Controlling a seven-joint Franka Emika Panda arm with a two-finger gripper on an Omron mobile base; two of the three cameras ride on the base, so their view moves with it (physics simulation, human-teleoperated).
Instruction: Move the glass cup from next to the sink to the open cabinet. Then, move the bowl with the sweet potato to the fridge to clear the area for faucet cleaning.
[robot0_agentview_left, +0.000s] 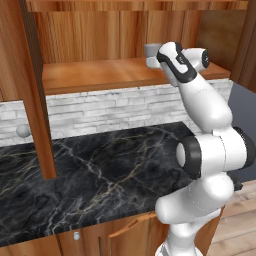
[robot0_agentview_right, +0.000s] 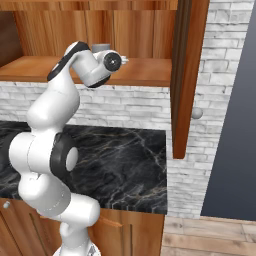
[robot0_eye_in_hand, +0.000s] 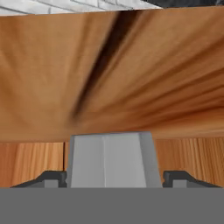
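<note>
jaws: gripper (robot0_eye_in_hand: 113, 177) stands wide, one dark tip each side of the cup, pads against its walls; looks like a grip on it.
cup: glass cup (robot0_eye_in_hand: 112, 159) sits between the tips, upright, base still a little above the shelf by the look of it. from the base views it's a grey rim (robot0_agentview_right: 100, 47) poking above the wrist, far side of the hand.
shelf: wood shelf (robot0_agentview_left: 100, 74) of the open cabinet (robot0_agentview_right: 145, 30) under and past the jaws; back panel runs on beyond the cup.
step: judge the cup is still held; what's left of this step is setting it down, letting go and backing out.
how to do it well: once it's set down and let go, pull straight back along the finger line, no sideways drift, so neither tip clips the cup and tips it. keep jaws wide till tips clear the rim. stay level, shelf edge is just below the wrist and the cabinet's top board is above.
risk: light tumbler, any nudge slides or topples it.
further off: black marble counter (robot0_agentview_left: 90, 170) well below the hand, cabinet door (robot0_agentview_right: 187, 75) off to the right side, mind it on the swing away.
next: bowl w/ sweet potato to fridge, not begun as far as i can judge.
</note>
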